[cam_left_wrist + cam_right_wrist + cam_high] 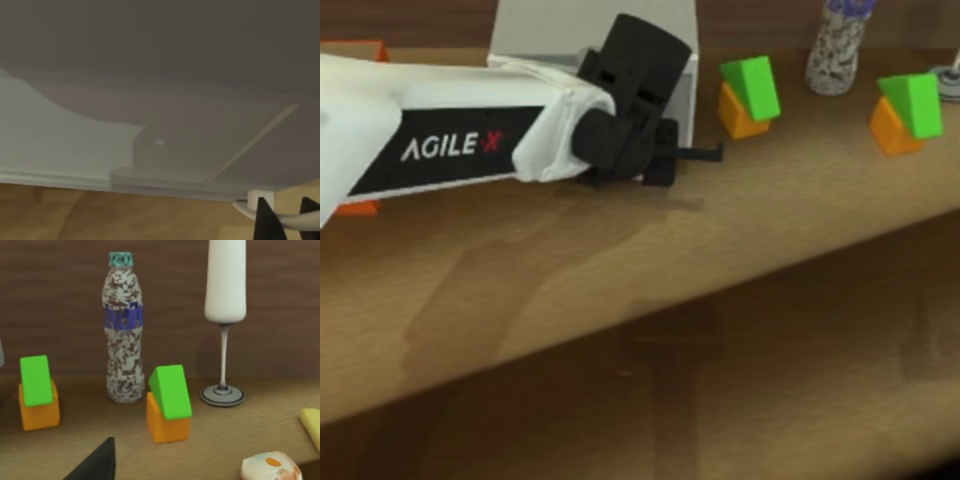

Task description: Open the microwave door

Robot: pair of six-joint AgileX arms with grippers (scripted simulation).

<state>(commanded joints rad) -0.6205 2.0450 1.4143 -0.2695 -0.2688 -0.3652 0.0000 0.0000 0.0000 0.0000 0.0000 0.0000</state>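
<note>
The microwave (550,25), a silver-white box, stands at the table's back, left of centre. My left arm reaches across it from the left, and my left gripper (670,165) sits at its front right corner. In the left wrist view the microwave door (165,75) fills the picture with its grey window. The gripper (287,217) has its two dark fingertips close together, with the pale handle strip (292,218) between them. From above, the arm hides the door. My right gripper (100,465) is parked off to the right, out of the top view.
Two orange blocks with green wedges (750,95) (905,112) stand right of the microwave, with a speckled bottle (837,45) and a wine glass foot (950,82) behind them. An orange box (358,208) lies under my left arm. A bread roll (270,467) lies near my right gripper.
</note>
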